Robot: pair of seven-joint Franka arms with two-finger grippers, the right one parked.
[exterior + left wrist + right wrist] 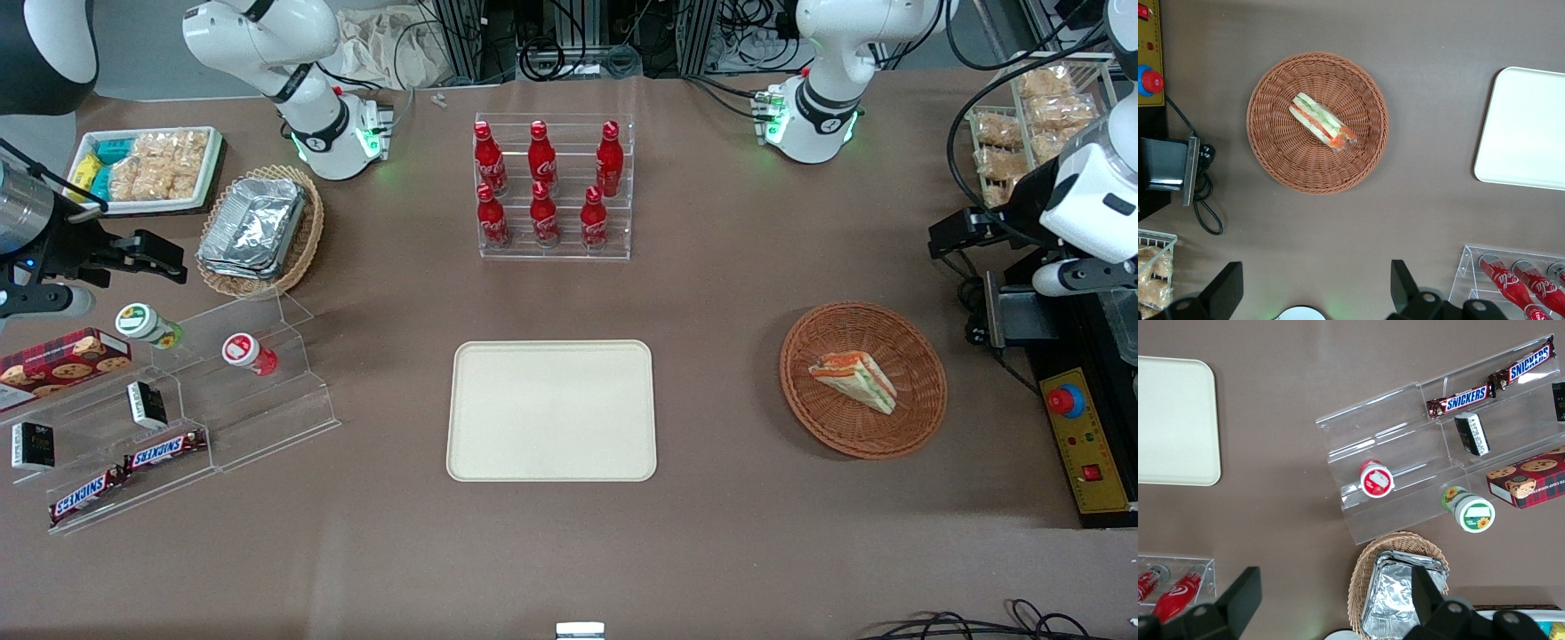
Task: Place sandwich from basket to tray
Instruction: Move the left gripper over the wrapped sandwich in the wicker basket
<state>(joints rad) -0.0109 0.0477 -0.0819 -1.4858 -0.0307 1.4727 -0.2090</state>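
Note:
The sandwich (853, 378) (1321, 122), a wrapped triangular wedge with orange and green layers, lies in the round reddish-brown wicker basket (920, 418) (1278, 157). The cream tray (551, 411) (1525, 127) lies flat with nothing on it, beside the basket toward the parked arm's end. My gripper (960, 236) (1315, 288) hangs high above the table, farther from the front camera than the basket and well apart from it. Its fingers (1403, 283) are open, with only bare table between them.
A clear rack of red cola bottles (553, 187) (1518, 280) stands farther back than the tray. A control box with a red button (1080, 436) (1148, 80) and cables sit by the basket at the working arm's end, with bagged snacks (1036, 111) farther back.

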